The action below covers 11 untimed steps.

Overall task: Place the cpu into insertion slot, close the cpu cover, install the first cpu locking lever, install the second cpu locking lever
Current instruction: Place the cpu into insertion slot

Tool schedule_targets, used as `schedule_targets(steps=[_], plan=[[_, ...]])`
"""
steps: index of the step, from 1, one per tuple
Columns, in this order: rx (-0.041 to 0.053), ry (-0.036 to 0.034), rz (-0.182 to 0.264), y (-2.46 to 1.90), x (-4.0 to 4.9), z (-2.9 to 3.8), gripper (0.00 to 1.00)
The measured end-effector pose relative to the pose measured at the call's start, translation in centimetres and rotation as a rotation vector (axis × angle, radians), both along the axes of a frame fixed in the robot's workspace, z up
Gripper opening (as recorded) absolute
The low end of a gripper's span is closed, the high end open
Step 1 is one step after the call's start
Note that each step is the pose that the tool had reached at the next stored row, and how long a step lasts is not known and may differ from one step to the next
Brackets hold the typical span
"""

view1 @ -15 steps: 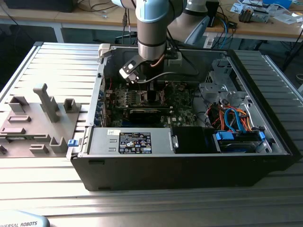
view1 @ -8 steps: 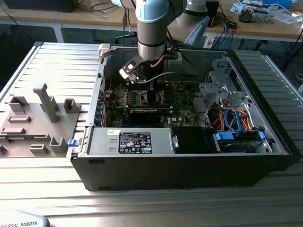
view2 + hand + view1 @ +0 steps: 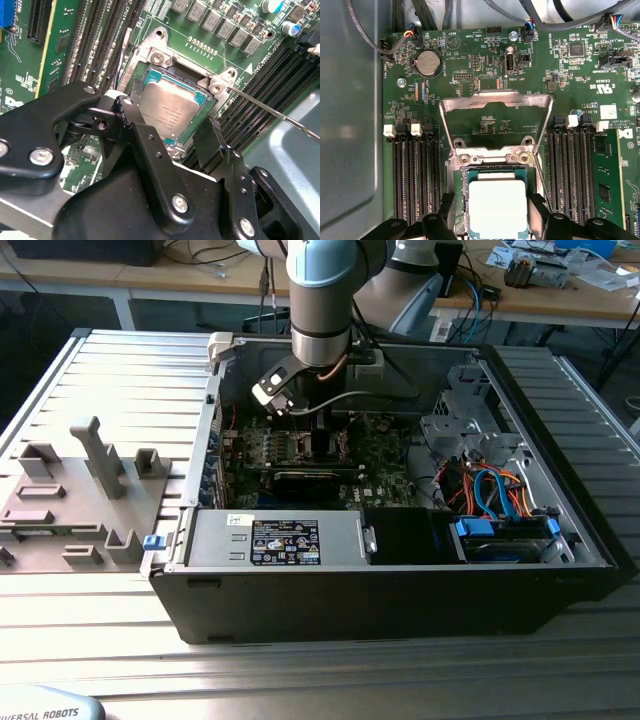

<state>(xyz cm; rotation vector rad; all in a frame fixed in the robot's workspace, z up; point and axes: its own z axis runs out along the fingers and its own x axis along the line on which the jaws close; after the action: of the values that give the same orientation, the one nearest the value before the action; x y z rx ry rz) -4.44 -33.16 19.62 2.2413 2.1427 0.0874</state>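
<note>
The cpu [image 3: 497,207] [image 3: 167,105], a silvery square chip on a green base, lies flat in the insertion slot [image 3: 456,200] on the green motherboard [image 3: 290,445]. My gripper [image 3: 492,212] [image 3: 167,120] [image 3: 318,438] hangs low over it. Its black fingers [image 3: 448,217] [image 3: 131,117] stand on either side of the chip with a narrow gap showing, so it is open. The cpu cover [image 3: 496,98], a silvery frame, stands swung up beyond the slot. A thin wire locking lever [image 3: 270,107] sticks out unlatched beside the slot.
Black memory slots [image 3: 415,180] flank the socket on both sides. The open computer case [image 3: 400,590] walls in the board, with a power supply [image 3: 285,540] in front and a drive cage with cables [image 3: 490,500] at the exterior view's right. A grey fixture plate [image 3: 70,490] lies at its left.
</note>
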Motion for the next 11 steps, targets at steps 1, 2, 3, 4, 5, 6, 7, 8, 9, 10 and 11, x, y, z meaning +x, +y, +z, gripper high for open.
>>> schedule_targets(steps=[1,2,3,4,5,6,7,8,9,10,11], plan=[[0.0001,0.0,0.0,0.09,0.0,-0.01,0.67],[0.0,0.0,0.0,0.16,0.0,-0.01,0.67],[0.0001,0.0,0.0,0.16,0.0,-0.01,0.67],[0.0001,0.0,0.0,0.16,0.0,-0.01,0.67],[0.0001,0.0,0.0,0.16,0.0,-0.01,0.67],[0.0001,0.0,0.0,0.16,0.0,-0.01,0.67],[0.0,0.0001,0.0,0.14,0.0,-0.01,0.67],[0.0,-0.0002,0.0,0.08,0.01,0.05,0.67],[-0.0002,-0.0003,0.0,0.04,0.0,0.23,0.67],[-0.0003,-0.0005,0.0,0.02,0.0,0.46,0.67],[-0.0003,-0.0007,0.0,0.0,0.0,0.83,0.67]])
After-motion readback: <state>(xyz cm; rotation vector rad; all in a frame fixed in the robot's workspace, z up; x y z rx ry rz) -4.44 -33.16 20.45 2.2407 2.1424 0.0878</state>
